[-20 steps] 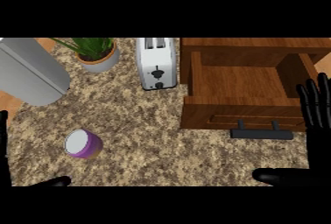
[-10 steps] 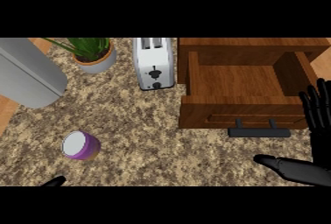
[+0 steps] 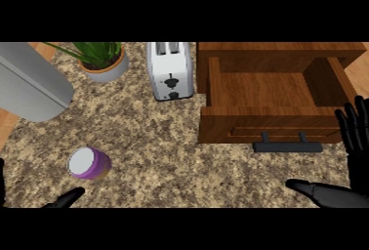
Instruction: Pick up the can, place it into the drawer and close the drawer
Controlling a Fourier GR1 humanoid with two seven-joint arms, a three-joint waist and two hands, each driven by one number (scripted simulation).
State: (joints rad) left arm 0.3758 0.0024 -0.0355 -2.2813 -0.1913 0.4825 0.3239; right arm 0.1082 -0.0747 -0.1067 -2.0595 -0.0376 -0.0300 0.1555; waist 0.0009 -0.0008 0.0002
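Can (image 3: 89, 163): lower left of the tabletop (image 3: 180, 171), upright, free of both hands, well apart from the drawer (image 3: 268, 90). Not yet grasped; task judged to be at its very start. Risks, as judgement only: short and round, so liable to tip or roll away if nudged from the side rather than enclosed; liable to slip if taken only by the edge of its smooth top; long carry across the tabletop, with a chance of striking the drawer's front wall if brought in too low; closing liable to go askew if pushed off-centre from the handle (image 3: 287, 146). Appearance: squat cylinder, purple side, pale flat top facing up, no marking legible. Nearest: left hand (image 3: 65, 199), only a dark tip showing at the lower edge, just below and left of the can, not touching; open or closed, cannot tell. Further out: drawer at upper right, wooden, pulled open, black bar handle on its front. Beside that front, at the right edge: right hand (image 3: 328, 194), fingers (image 3: 355, 127) straight and spread, pointing up, holding nothing. Behind: white toaster (image 3: 172, 71) just left of the drawer, potted plant (image 3: 103, 61) beyond it, large grey cylinder (image 3: 29, 80) at upper left.
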